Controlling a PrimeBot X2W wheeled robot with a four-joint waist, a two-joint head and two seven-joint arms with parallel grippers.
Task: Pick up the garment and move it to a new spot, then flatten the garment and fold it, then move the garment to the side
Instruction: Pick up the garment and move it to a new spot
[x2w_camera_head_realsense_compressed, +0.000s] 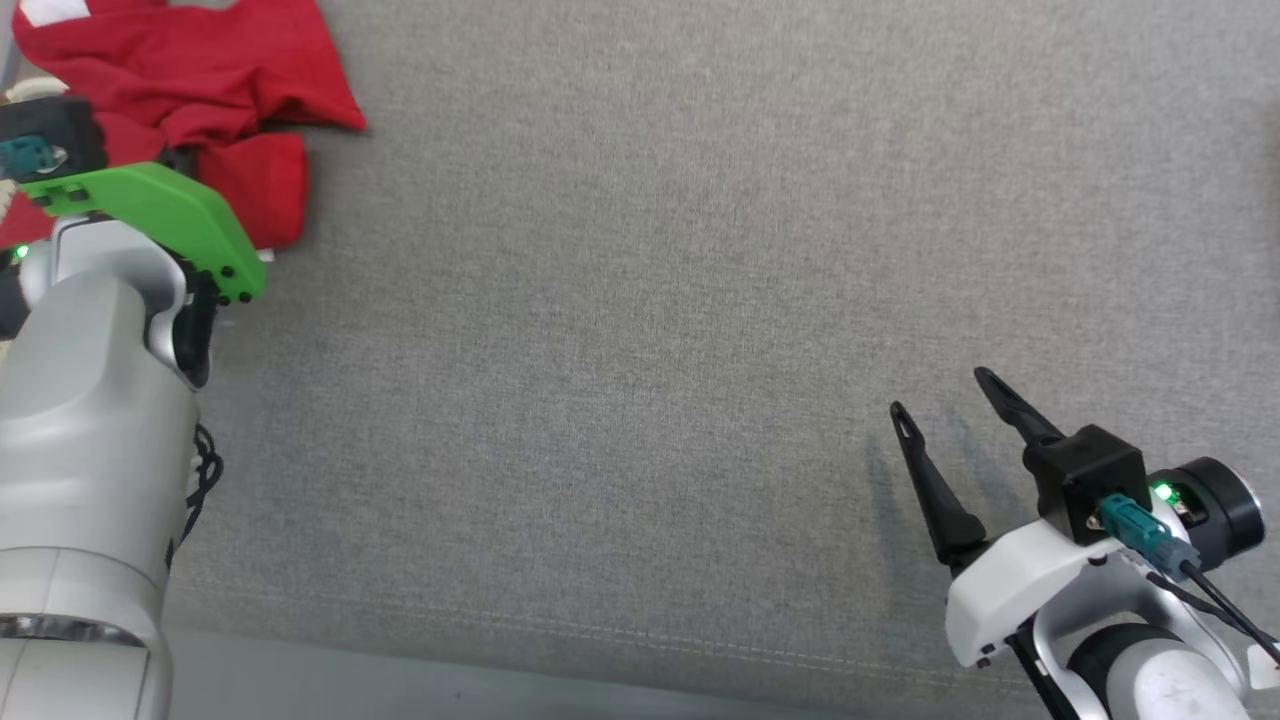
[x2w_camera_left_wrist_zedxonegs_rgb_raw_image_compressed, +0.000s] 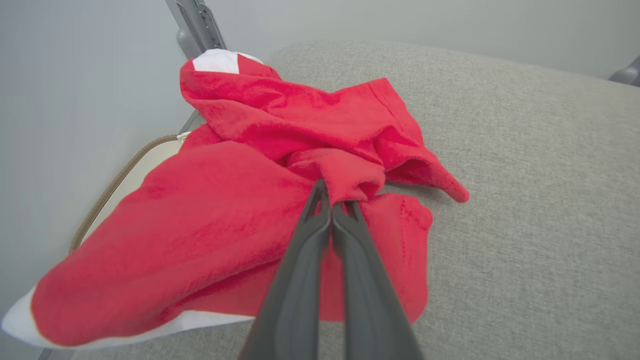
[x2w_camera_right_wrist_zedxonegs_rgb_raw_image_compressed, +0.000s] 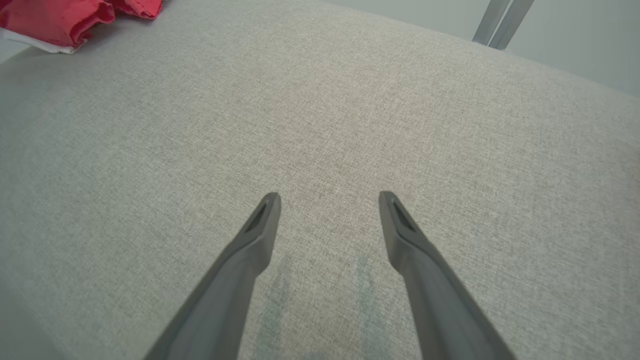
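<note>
Now: left gripper (x2w_camera_left_wrist_zedxonegs_rgb_raw_image_compressed: 331, 202) fingers closed on small fold of red garment (x2w_camera_left_wrist_zedxonegs_rgb_raw_image_compressed: 200, 225), frame centre. Risk: thin pinch slips on lift. Right gripper (x2w_camera_right_wrist_zedxonegs_rgb_raw_image_compressed: 327, 200) fingers spread, empty.

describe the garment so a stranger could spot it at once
Start from the grey woven fabric surface and go to its far left corner. There lies the crumpled red fleecy garment with white trim, a fold pinched in the left gripper; nothing else is red.

Crumpled red garment (x2w_camera_left_wrist_zedxonegs_rgb_raw_image_compressed: 235, 220) with white trim, bunched.
</note>
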